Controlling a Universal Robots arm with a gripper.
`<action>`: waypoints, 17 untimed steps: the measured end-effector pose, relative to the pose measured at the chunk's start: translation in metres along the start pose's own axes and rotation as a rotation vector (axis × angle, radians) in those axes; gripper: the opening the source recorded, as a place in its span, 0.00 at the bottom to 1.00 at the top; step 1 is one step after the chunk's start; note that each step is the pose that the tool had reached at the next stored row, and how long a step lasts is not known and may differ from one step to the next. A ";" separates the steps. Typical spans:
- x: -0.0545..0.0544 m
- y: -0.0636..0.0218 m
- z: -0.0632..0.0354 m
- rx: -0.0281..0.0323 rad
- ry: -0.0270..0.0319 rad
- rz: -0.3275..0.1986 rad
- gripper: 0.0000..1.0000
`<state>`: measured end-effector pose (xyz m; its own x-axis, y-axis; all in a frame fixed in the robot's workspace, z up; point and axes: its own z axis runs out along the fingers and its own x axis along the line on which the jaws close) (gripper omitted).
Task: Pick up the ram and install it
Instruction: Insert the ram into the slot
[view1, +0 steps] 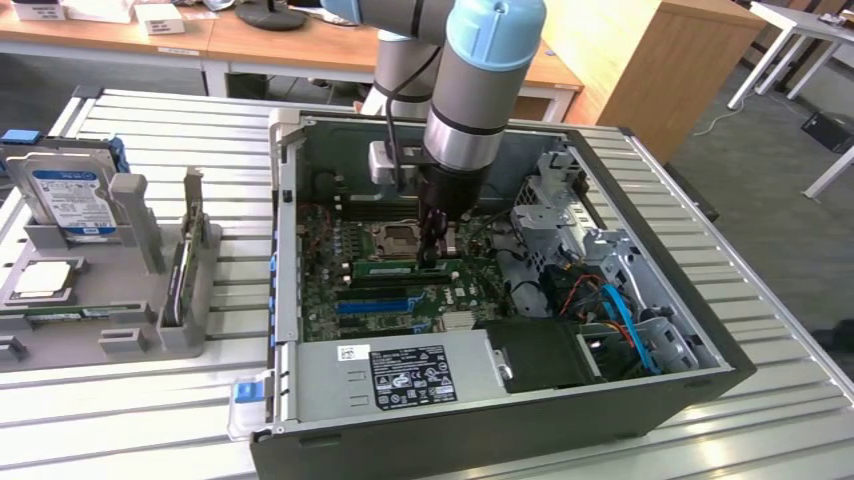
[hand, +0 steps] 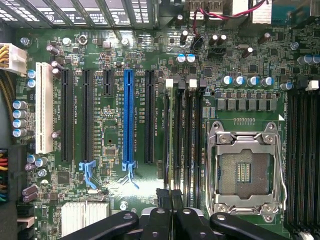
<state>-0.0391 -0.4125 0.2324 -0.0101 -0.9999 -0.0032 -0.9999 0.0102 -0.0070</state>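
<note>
On the slatted table (view1: 107, 420), mid-frame inside the open PC case (view1: 287, 200), the gripper (view1: 430, 256) pinches 1 end of the ram (view1: 387, 268), already standing in a memory slot below the CPU socket (view1: 396, 238); full seating looks unfinished.

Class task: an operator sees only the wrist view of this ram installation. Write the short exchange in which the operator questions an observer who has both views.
Operator: My wrist view shows the slots edge-on. Where is the ram?
Observer: In the exterior view the ram shows as a green strip lying along the slots beside the CPU socket, with the tip of the gripper at it.
Operator: What sits outside the computer?
Observer: To the exterior view's left of the case, a grey fixture has a hard drive standing in it.
</note>
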 end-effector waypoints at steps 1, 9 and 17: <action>0.000 0.0000 0.0000 0.0000 0.0000 0.000 0.12; 0.000 0.0000 0.0007 -0.0001 0.0002 -0.001 0.12; 0.000 0.0002 0.0014 0.0000 0.0000 -0.001 0.12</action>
<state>-0.0393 -0.4125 0.2310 -0.0095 -0.9999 -0.0032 -0.9999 0.0096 -0.0070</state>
